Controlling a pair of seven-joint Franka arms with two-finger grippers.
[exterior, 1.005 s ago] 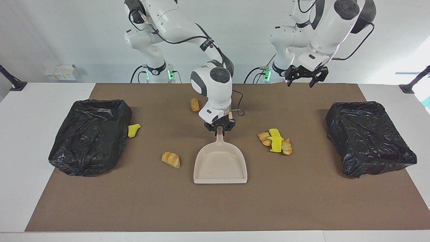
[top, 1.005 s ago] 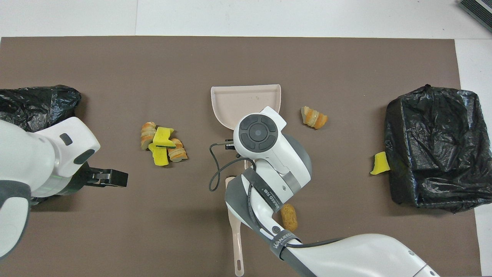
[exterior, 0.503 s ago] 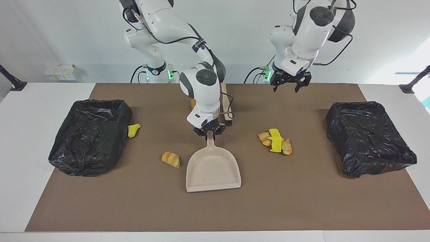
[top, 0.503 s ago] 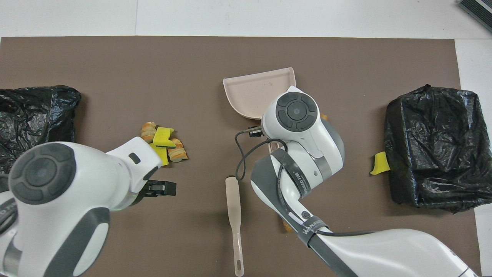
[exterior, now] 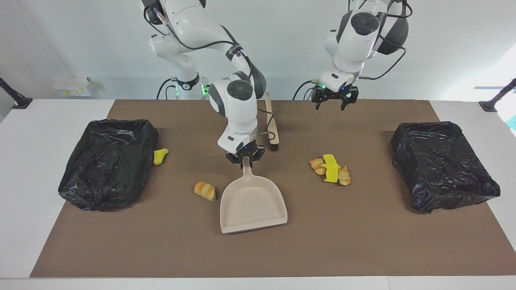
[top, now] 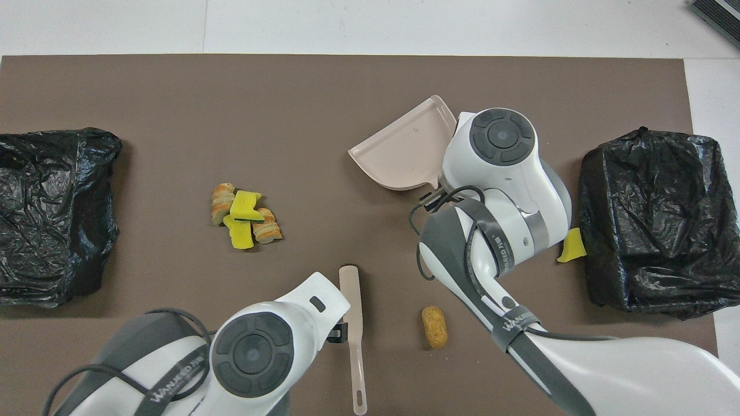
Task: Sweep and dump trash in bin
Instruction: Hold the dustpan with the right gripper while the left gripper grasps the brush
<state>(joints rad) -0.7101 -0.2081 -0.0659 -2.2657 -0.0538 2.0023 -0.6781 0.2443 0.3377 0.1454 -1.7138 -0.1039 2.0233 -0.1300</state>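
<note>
Gripping the dustpan (exterior: 252, 203) handle, right gripper (exterior: 244, 158) clamped; pastry (exterior: 205, 191) beside its rim; left gripper (exterior: 333, 98) spread, holding nothing, over mat (exterior: 363, 241).

Two high cameras, half a turn apart
One faces the robots across the counter (exterior: 258, 249); one looks steeply down; both share the mat (top: 347, 86).

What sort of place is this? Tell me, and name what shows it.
Probably a robot test lab, not a home: two white robot arms are bolted at a table with a brown mat, toy-like food scraps are scattered on it, and two bag-lined bins stand at its ends.
</note>
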